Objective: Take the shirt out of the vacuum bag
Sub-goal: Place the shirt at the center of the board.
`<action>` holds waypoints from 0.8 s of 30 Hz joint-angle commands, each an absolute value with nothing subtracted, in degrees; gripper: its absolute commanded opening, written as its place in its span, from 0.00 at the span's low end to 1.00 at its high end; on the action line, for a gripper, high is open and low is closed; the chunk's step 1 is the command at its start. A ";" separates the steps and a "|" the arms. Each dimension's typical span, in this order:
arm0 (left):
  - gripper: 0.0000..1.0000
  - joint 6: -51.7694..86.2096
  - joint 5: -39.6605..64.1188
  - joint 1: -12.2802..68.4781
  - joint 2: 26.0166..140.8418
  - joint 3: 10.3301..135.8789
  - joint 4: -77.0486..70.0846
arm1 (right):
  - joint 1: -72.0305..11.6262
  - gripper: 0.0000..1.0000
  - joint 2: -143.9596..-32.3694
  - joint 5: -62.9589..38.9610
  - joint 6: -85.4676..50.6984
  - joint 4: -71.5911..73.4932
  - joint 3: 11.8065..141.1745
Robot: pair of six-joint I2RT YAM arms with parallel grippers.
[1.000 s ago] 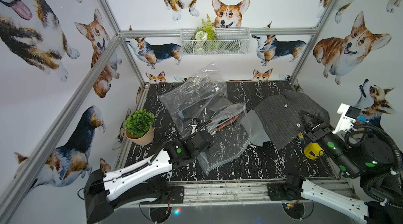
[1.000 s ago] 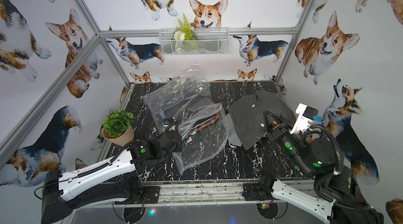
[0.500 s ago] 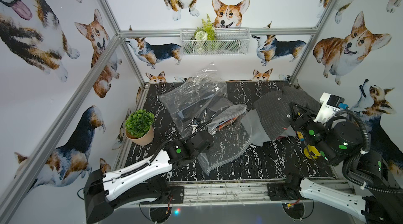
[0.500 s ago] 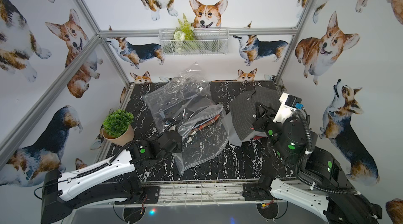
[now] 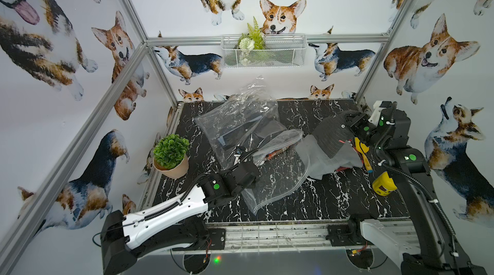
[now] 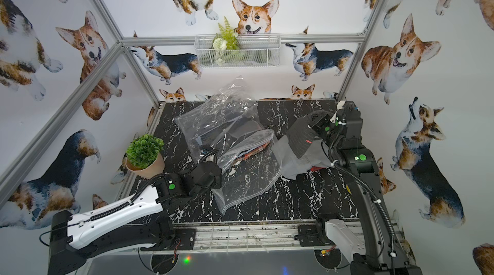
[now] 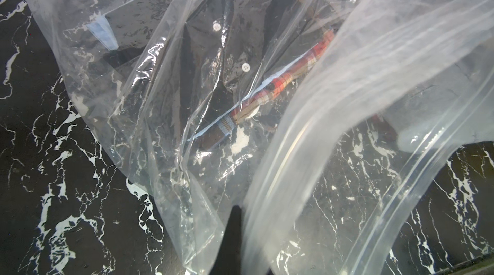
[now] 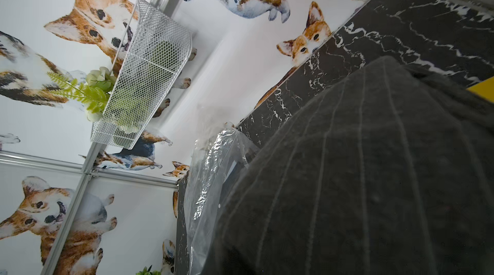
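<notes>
Black marble table (image 5: 320, 201), folks. At three o'clock the right gripper (image 5: 350, 122) is clamped on the dark striped shirt (image 5: 330, 137), held up just beside the vacuum bag (image 5: 278, 180) at centre. The left gripper (image 5: 247, 177) pinches the bag's slick zip edge. The shirt looks soft, light and floppy, so grab a fold. Inside the bag are a dark buttoned garment (image 7: 235, 46) and plaid cloth (image 7: 283, 83).

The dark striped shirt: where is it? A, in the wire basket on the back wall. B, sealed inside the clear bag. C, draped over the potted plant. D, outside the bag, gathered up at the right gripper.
D: in a top view the dark striped shirt rises to the right gripper, beside the vacuum bag, not in it.
</notes>
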State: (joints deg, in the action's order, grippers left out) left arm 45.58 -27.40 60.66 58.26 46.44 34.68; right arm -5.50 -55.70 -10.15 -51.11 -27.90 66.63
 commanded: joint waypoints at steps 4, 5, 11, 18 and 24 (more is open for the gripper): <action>0.00 46.14 -28.46 60.69 58.54 45.86 35.99 | -1.97 0.00 -61.98 -17.20 -52.36 -15.53 63.75; 0.00 46.06 -28.48 60.71 58.61 45.69 35.90 | -1.33 0.00 -62.97 -17.40 -52.05 -15.02 63.75; 0.00 46.14 -28.17 60.72 60.15 45.02 34.48 | -0.04 0.00 -69.94 -19.06 -48.21 -11.47 65.38; 0.00 46.15 -27.77 60.68 60.47 44.26 33.24 | 0.25 0.00 -68.45 -17.21 -47.14 -6.67 52.35; 0.00 45.62 -26.75 60.65 61.50 44.19 33.18 | 0.52 0.00 -61.54 -13.40 -50.43 -1.01 34.62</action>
State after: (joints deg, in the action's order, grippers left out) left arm 45.56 -27.16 60.69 61.04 44.18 33.50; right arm 0.51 -64.64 -16.10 -48.14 -7.35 41.08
